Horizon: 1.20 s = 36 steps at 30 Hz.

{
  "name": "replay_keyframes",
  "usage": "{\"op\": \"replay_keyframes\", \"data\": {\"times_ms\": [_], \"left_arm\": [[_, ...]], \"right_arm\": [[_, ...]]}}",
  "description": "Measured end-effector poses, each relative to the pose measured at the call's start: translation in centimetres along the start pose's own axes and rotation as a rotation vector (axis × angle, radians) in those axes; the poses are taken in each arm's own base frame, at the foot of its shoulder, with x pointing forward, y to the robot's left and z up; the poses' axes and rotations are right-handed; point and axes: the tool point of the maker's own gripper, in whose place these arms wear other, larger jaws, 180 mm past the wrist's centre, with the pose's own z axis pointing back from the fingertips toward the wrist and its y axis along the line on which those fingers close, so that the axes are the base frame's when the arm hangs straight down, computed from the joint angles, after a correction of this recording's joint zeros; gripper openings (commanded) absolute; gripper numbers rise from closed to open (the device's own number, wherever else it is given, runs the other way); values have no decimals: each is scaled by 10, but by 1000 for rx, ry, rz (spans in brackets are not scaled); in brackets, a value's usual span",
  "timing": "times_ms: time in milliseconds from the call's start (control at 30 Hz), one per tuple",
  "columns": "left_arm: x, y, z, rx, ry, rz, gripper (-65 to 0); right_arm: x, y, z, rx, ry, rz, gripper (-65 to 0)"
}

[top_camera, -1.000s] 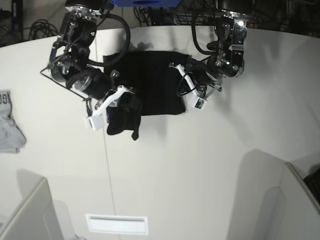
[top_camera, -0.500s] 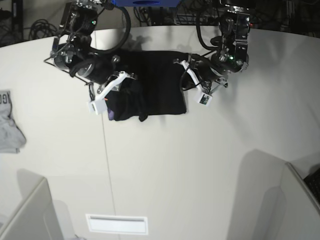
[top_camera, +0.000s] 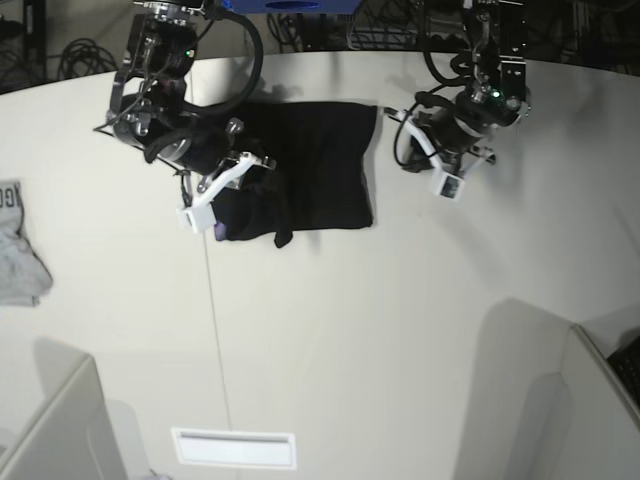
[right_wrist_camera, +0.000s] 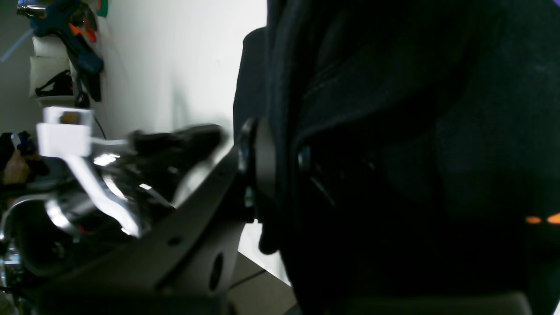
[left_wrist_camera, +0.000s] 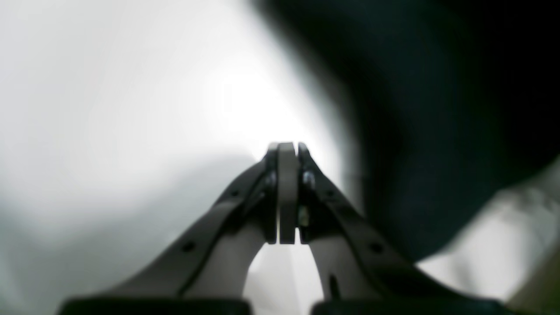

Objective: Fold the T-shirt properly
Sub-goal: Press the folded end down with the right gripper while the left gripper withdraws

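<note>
The T-shirt (top_camera: 310,165) lies as a black, roughly rectangular folded bundle on the white table (top_camera: 400,330), toward the far edge between the 2 arms. Its near-left corner is bunched and lumpy, with a small dark flap hanging down past the lower hem and a sliver of purple showing at the left edge.

The right gripper (top_camera: 250,178) sits at that bunched corner, and in the right wrist view its fingers (right_wrist_camera: 258,175) are pinching a thick fold of the black cloth, which fills most of that view; 2 small orange specks of the print show low on the fabric.

The left gripper (top_camera: 415,135) hangs just beside the shirt's right edge, apart from the cloth. In the left wrist view (left_wrist_camera: 286,192) its jaws are pressed flat together with nothing between them, over bare white table, with the blurred black cloth off to one side.

A small light-grey garment (top_camera: 18,250) with dark lettering lies well apart at the table's left edge
</note>
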Motion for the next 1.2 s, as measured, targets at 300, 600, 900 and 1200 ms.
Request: {"op": "replay_keyframes", "data": {"times_ms": [300,600,900,1200], "left_arm": [[-25,125,81,375,-39,173,-650],[-38,162,118,511,-56,235,-650],[-38,160,116,500,-56,235,-650],[-38,160,116,501,-56,238,-650]], "right_arm": [[-11,-14,-17,-3,31,-62,-650],[-12,25,-37,81,-4,9,-650],[-16,18,-35,65,7,14,-650],[-19,13,-33,50,8,4,-650]]}}
